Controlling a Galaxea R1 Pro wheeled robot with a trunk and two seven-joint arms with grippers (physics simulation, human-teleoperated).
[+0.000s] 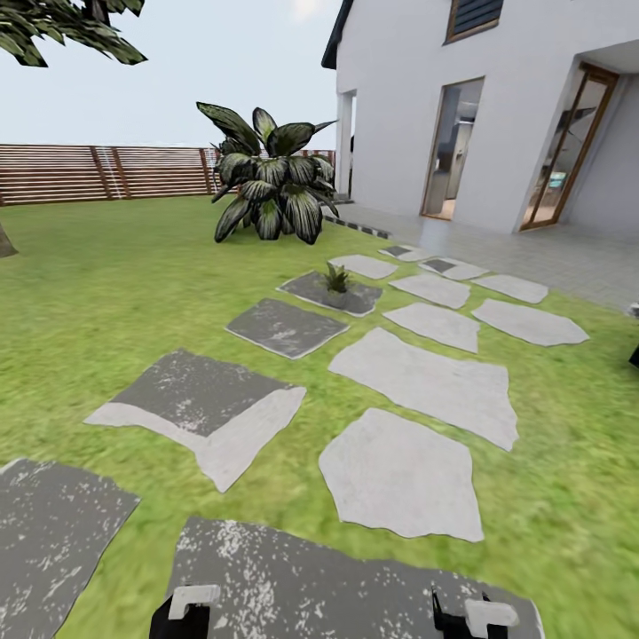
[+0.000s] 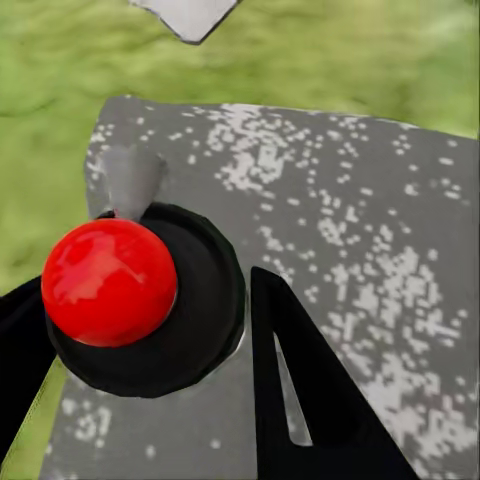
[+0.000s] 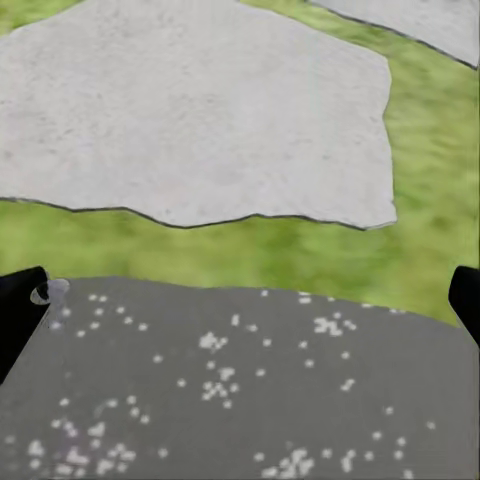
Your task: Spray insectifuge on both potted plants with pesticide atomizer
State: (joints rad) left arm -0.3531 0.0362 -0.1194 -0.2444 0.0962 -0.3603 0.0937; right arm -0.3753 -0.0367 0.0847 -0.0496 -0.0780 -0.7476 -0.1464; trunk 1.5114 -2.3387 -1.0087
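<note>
One potted plant (image 1: 336, 279) sits ahead of you, a small rosette of pointed green leaves standing on a dark stepping stone (image 1: 330, 293) about midway up the head view. It is well apart from both of your arms. Behind it and a little to the left rises the big dark broad-leaved bush (image 1: 271, 182), and beyond that the brown slatted fence (image 1: 98, 171) runs along the far edge of the lawn (image 1: 106, 293). To the right stands the white house (image 1: 497, 106) with its glass doors, fronted by a pale paved strip.

Between you and the plant, the grey stepping stones (image 1: 426, 382) lie scattered across the grass, some pale and some dark and speckled.

Your left gripper (image 2: 150, 390) hangs over a dark speckled stone (image 2: 340, 230); its two black fingers (image 2: 300, 390) are closed on the atomizer. Between them you see its round black base (image 2: 200, 320) with a shiny red ball (image 2: 110, 281) on top. Your right gripper (image 3: 240, 300) is spread wide, its black fingertips (image 3: 20, 305) at opposite edges of the wrist view, holding nothing, above another dark speckled stone (image 3: 250, 390) with a strip of grass and a pale stone (image 3: 200, 110) beyond. In the head view the two arm ends show at the bottom edge, left (image 1: 186, 612) and right (image 1: 475, 615).
</note>
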